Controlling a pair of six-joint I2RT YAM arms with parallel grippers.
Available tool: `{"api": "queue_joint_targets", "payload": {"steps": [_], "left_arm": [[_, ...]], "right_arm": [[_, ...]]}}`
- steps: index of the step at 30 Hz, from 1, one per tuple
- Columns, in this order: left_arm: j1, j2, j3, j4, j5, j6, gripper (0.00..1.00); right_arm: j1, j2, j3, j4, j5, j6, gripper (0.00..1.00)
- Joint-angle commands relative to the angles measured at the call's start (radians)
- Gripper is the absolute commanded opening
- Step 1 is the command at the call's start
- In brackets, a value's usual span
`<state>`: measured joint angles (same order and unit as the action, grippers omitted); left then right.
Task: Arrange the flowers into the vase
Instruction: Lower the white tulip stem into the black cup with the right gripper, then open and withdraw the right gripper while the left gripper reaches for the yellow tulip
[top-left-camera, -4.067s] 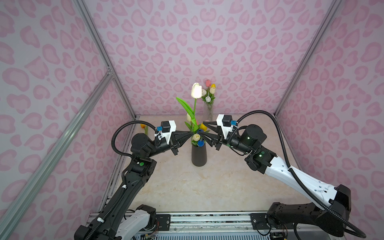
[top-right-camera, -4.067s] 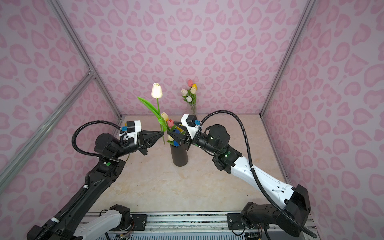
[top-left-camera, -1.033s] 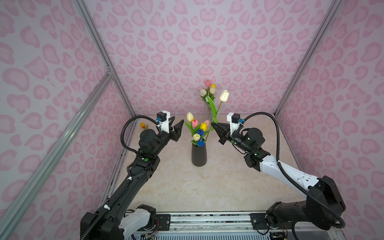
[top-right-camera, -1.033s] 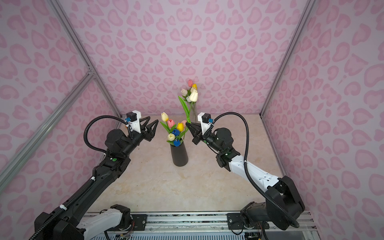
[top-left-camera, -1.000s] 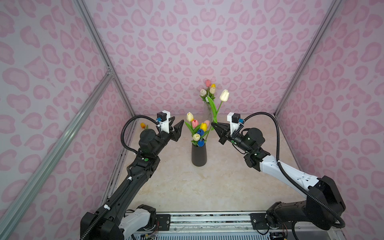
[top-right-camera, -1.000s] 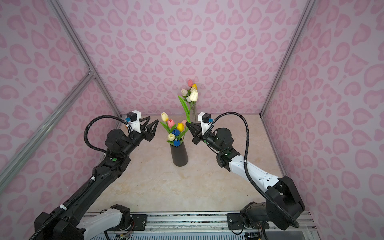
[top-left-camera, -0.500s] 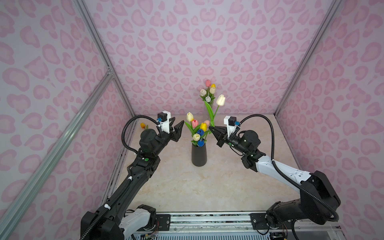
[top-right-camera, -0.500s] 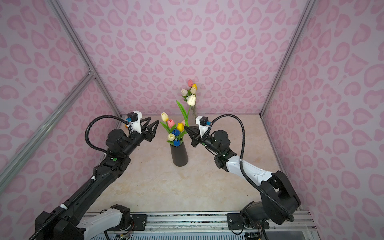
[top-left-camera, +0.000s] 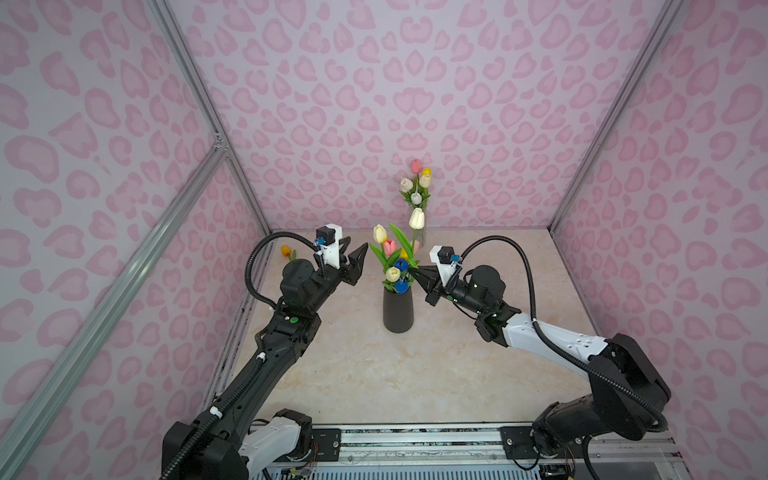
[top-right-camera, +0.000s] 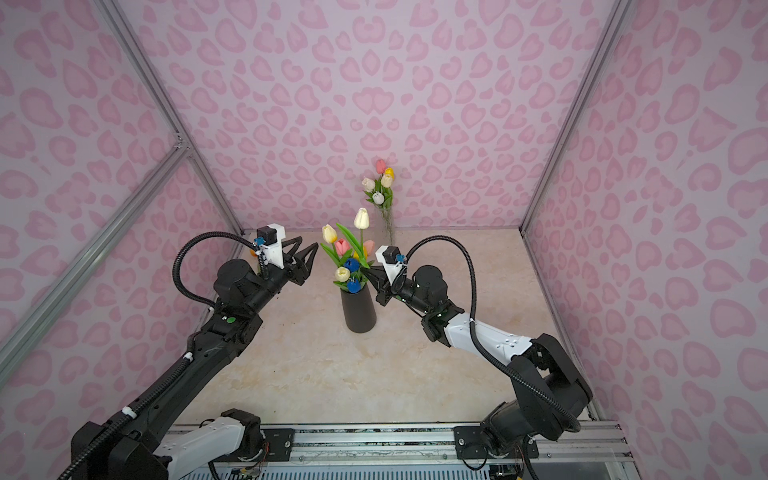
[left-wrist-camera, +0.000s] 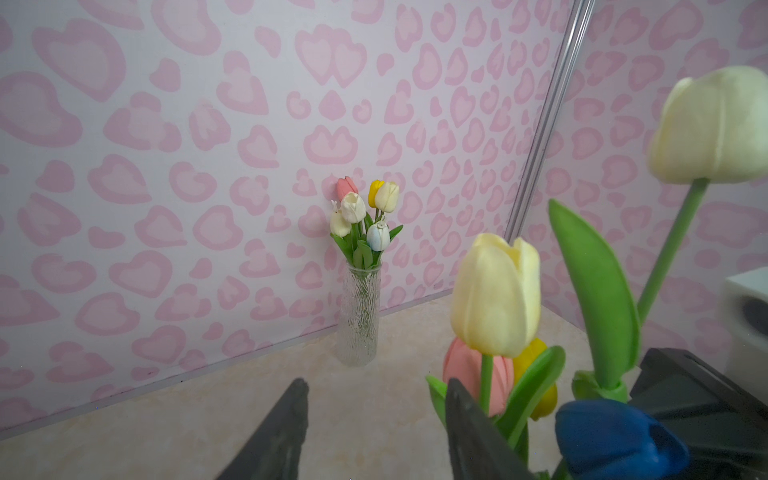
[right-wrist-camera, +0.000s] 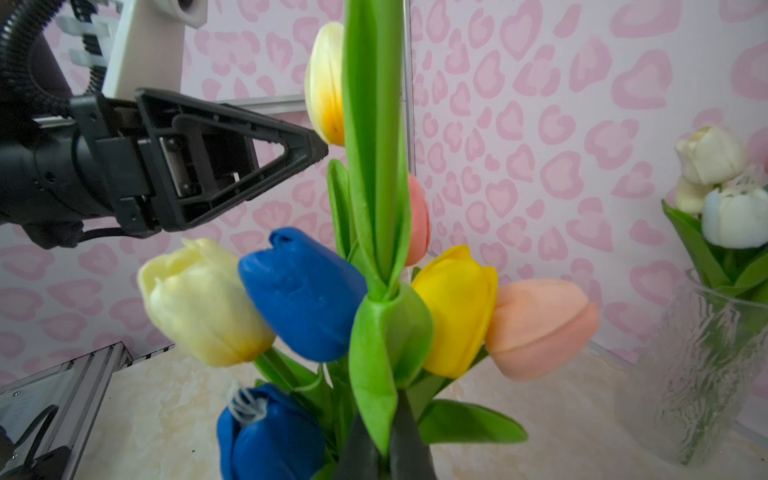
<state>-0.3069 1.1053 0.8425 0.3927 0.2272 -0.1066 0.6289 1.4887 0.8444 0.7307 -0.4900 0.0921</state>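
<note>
The cream-white artificial tulip (top-left-camera: 417, 218) (top-right-camera: 361, 218) on a long green stem stands nearly upright. It is pinched low on its stem and leaf by the closed fingertips (right-wrist-camera: 409, 457) of the right gripper (top-left-camera: 413, 272) (top-right-camera: 365, 272). Its head rises well above those fingers, with one long leaf running up beside the stem. Below the fingers the stem drops into the other leaves, so it is hidden whether its foot is inside a vase.

Just beyond and beneath the right fingertips is the bunch of blue, yellow, pink and cream tulips (top-left-camera: 395, 262) (top-right-camera: 347, 262) (right-wrist-camera: 299, 295). It sits in the dark, tapered matte vase (top-left-camera: 398, 309) (top-right-camera: 358, 309), whose mouth lies directly under the fingertips.

The right arm reaches from the near edge, forearm slanting up toward the middle and wrist roughly level, so the gripper points into the bunch from the side.

The left arm rises from the opposite near corner with its wrist raised. The left gripper (top-left-camera: 356, 249) (top-right-camera: 307, 243) (left-wrist-camera: 376, 386) faces the bunch from the far side, its fingers spread and empty. The tips are close to the tallest cream head in the vase but apart from it.

Well beyond both grippers, against the pink heart-patterned back wall (top-left-camera: 374, 104), a clear ribbed glass vase (left-wrist-camera: 359, 316) (top-right-camera: 388, 224) holds more tulips (left-wrist-camera: 365, 212) (top-left-camera: 415, 183). Behind the left wrist, a small orange tulip (top-left-camera: 286, 250) lies on the beige marbled tabletop (top-left-camera: 395, 374).
</note>
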Motion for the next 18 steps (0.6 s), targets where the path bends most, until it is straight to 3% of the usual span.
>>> {"api": "queue_joint_targets", "payload": {"steps": [1, 11, 18], "left_arm": [[0.002, 0.005, -0.006, 0.024, -0.011, 0.007, 0.54], [0.002, 0.014, -0.019, 0.029, -0.014, 0.019, 0.53], [0.001, 0.016, -0.040, 0.041, -0.071, 0.025, 0.53]], "right_arm": [[0.009, 0.014, -0.012, 0.001, 0.016, -0.043, 0.08], [0.015, 0.054, -0.061, 0.053, 0.064, -0.068, 0.08], [0.015, 0.048, -0.064, 0.041, 0.081, -0.072, 0.25]]}}
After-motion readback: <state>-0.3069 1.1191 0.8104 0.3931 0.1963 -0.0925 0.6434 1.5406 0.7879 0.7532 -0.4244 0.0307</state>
